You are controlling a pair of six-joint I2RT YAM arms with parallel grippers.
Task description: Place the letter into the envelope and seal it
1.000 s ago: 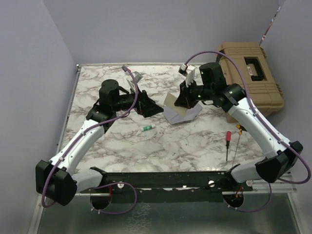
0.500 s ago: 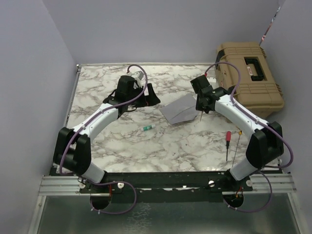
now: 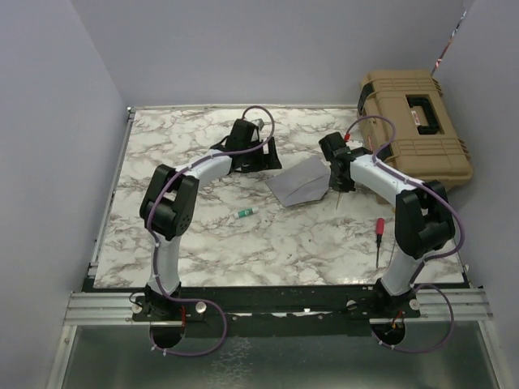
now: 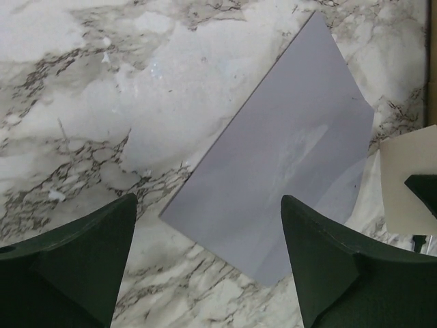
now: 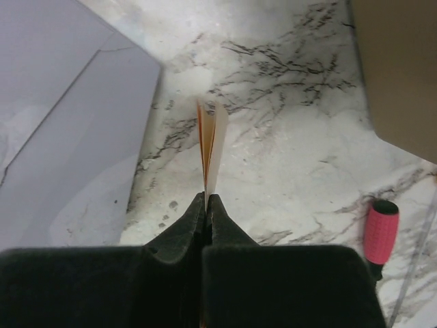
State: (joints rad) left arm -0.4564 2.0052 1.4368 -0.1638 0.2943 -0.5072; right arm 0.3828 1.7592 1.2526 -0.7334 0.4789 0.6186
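The grey-lavender envelope [image 3: 298, 182] lies flat on the marble table; it also shows in the left wrist view [image 4: 287, 157] and the right wrist view [image 5: 61, 137]. My left gripper [image 3: 261, 158] is open and empty just left of the envelope, its jaws [image 4: 208, 199] spread over the envelope's near corner. My right gripper [image 3: 336, 180] is shut on the tan letter [image 5: 210, 147], held on edge just right of the envelope. The letter also shows in the left wrist view [image 4: 410, 178]. In the top view the letter is only a thin line.
A tan toolbox [image 3: 418, 121] stands at the back right, on the table. A red-handled screwdriver [image 3: 379, 231] and a thin rod lie at the right; the handle also shows in the right wrist view [image 5: 380, 232]. A small green-and-white tube [image 3: 247, 213] lies near the middle.
My right gripper has drawn back to the right of the envelope with the letter, and the envelope now lies flat. My left gripper has come down beside the envelope.
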